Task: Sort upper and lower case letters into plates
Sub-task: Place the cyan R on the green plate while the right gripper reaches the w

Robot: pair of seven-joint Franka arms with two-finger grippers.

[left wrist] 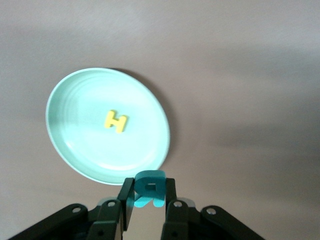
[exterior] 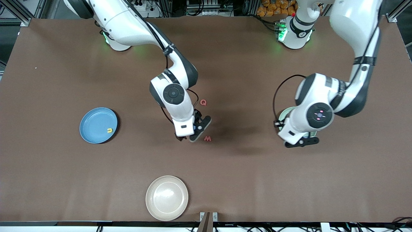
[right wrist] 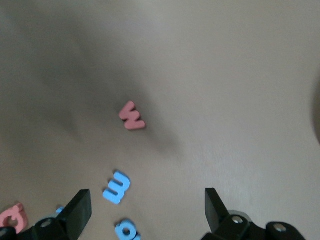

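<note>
Brown table [exterior: 64, 167]. Left gripper [left wrist: 148, 204] pinched a teal letter [left wrist: 149, 187] over the mint plate [left wrist: 70, 150]. Right gripper [right wrist: 147, 212] hung open above the red w [right wrist: 132, 116].

the brown table [exterior: 64, 167] holds a blue plate [exterior: 96, 122], mint plate [left wrist: 80, 145], cream plate [exterior: 167, 198] nearest the camera, and red q [exterior: 203, 102] and w [exterior: 207, 139] between the blue and mint plates.

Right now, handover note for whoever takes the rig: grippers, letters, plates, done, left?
Left gripper: shut on a teal letter, over the mint plate.
Right gripper: open, over loose letters mid-table.
Done: yellow H in the mint plate; yellow letter in the blue plate.
Left: release the teal letter; sort red Q, red w, blue m and other letters beside them.
Beige plate: holds nothing.
</note>
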